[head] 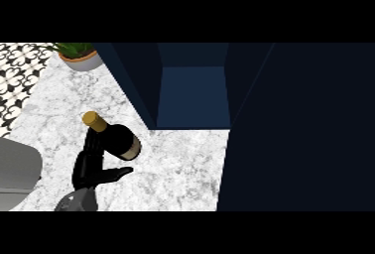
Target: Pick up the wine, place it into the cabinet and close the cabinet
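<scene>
A: How far along?

B: Early. The wine [116, 137], a dark glass bottle with gold cap and pale label, stands upright on the marbled desk [176, 168], left of centre. The left robot hand [93, 171] is beside it, fingers apart, touching at most.

A: And the cabinet [192, 94]?

B: Open, upper centre, smooth navy panels. Placing and closing remain.

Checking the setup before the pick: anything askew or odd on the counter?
The dark wine bottle with a gold cap stands upright beside the black left hand's straight fingers. The dark blue cabinet stands open.
</scene>
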`<state>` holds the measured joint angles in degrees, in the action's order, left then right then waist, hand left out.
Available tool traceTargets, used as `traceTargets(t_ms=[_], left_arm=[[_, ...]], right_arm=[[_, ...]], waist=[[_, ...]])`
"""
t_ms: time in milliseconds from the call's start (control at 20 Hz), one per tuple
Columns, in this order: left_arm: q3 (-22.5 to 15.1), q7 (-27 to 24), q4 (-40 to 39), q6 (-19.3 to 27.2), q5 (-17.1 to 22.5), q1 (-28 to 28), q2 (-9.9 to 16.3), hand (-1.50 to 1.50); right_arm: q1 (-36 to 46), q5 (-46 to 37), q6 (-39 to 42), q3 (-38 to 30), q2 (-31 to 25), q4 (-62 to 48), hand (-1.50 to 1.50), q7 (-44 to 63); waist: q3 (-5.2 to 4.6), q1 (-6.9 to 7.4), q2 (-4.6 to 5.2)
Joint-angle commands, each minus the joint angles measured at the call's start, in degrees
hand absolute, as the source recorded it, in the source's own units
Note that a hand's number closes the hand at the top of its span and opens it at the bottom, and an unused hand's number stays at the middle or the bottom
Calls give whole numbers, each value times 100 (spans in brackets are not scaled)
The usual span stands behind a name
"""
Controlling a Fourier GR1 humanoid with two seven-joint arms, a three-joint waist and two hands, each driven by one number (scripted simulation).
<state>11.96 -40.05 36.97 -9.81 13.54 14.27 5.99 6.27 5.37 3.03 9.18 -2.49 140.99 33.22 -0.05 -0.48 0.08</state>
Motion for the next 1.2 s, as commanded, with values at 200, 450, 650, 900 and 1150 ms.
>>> traceTargets(t_ms=[200,450,650,900,1150], left_arm=[[241,-589,-1296,-777,169,651,115,-150],[225,-947,-1680,-1037,59,719,273,-150],[301,-1234,-2225,-715,-28,1303,120,-150],[224,-1222,-1998,-706,-53,1309,87,-150],[451,-1693,-2422,-443,45,1462,-69,150]], right_arm=[[-49,403,56,-233,-166,567,-150,423],[-27,216,34,-185,-33,506,-150,260],[40,491,136,-502,-62,85,-150,2],[-43,407,32,-329,-53,665,-150,497],[-54,383,282,-263,24,-48,-150,-43]], waist=[[0,-16,3],[0,-7,2],[-3,-46,24],[1,-17,-2],[-5,-51,29]])
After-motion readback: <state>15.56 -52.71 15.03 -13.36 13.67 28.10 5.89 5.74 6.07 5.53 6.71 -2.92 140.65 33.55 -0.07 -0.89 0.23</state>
